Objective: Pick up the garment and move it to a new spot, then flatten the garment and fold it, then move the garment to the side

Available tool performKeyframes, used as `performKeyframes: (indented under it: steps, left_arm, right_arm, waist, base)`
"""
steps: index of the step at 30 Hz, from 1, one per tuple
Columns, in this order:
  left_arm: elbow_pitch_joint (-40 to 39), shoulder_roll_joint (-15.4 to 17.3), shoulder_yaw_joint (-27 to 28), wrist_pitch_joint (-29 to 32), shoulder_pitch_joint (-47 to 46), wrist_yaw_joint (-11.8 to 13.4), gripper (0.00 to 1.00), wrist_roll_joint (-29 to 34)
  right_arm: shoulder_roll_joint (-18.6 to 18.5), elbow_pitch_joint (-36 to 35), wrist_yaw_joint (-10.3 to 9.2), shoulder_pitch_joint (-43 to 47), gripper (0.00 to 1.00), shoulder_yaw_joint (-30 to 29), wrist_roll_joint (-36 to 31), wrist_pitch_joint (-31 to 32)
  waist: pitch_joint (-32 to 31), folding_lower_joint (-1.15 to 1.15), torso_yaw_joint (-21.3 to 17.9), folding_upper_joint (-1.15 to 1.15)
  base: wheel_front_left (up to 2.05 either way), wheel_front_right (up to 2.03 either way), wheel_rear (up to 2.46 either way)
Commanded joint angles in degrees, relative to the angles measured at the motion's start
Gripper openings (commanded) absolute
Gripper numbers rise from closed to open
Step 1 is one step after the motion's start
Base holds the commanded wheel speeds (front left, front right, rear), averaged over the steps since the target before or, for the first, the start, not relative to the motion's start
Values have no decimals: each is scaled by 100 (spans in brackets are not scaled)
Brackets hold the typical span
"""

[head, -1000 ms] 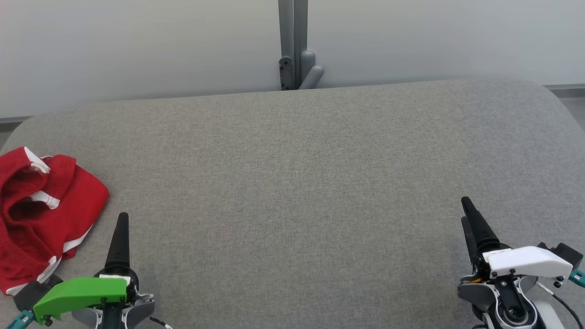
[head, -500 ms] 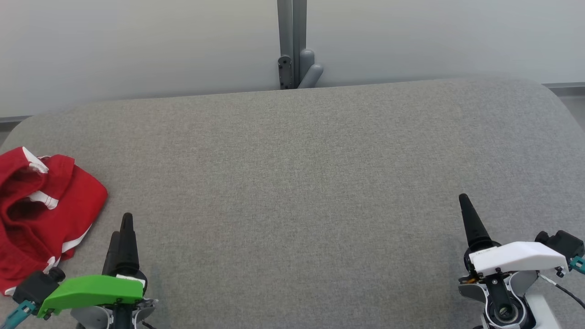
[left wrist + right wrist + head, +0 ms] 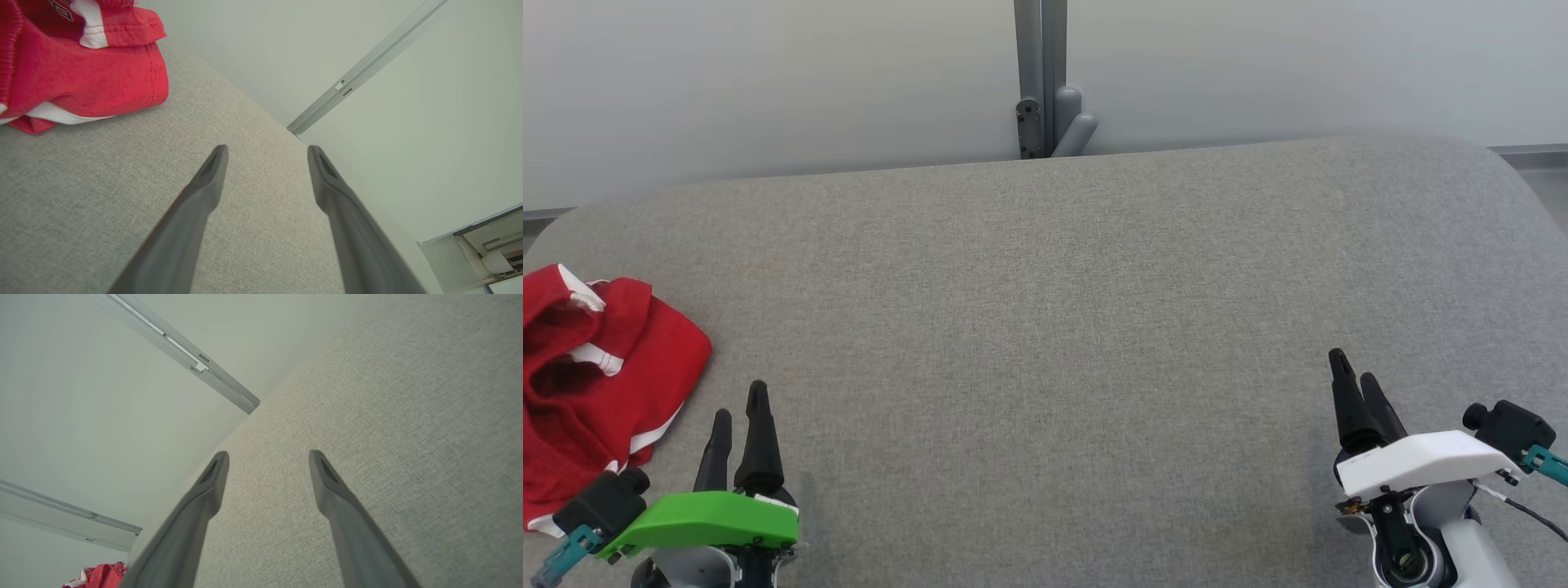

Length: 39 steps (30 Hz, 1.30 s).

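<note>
The garment (image 3: 600,384) is red with white stripes and lies crumpled at the left edge of the grey padded table (image 3: 1054,327). It fills the upper left of the left wrist view (image 3: 81,69) and peeks into the bottom left corner of the right wrist view (image 3: 100,576). My left gripper (image 3: 739,404) stands open just right of the garment, apart from it, with nothing between its fingers (image 3: 208,179). At the lower right, far from the garment, my right gripper (image 3: 1352,367) is open and empty over bare table (image 3: 367,416).
A grey metal post (image 3: 1037,77) with a bracket rises behind the table's far edge against a pale wall. The table's rounded corners lie at far left and far right.
Both wrists have rolled, so each gripper's two fingers now show apart. The left gripper has edged slightly right, the right one has stayed in place. The garment lies as before.
</note>
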Motion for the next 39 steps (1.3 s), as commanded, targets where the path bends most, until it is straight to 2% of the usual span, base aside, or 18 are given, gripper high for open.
performKeyframes:
  steps: [1,39]
  left_arm:
    - [-72,31,-14,-56,16,-7,100,189]
    - [-11,40,-87,-644,189,69,100,2763]
  right_arm:
    - [-29,-41,3,-152,100,17,-185,-55]
    - [-19,243,4,-245,100,204,-2566,-665]
  waist:
    - [3,0,-1,2]
    - [57,0,-70,4]
  base:
    - [0,0,0]
    - [0,0,0]
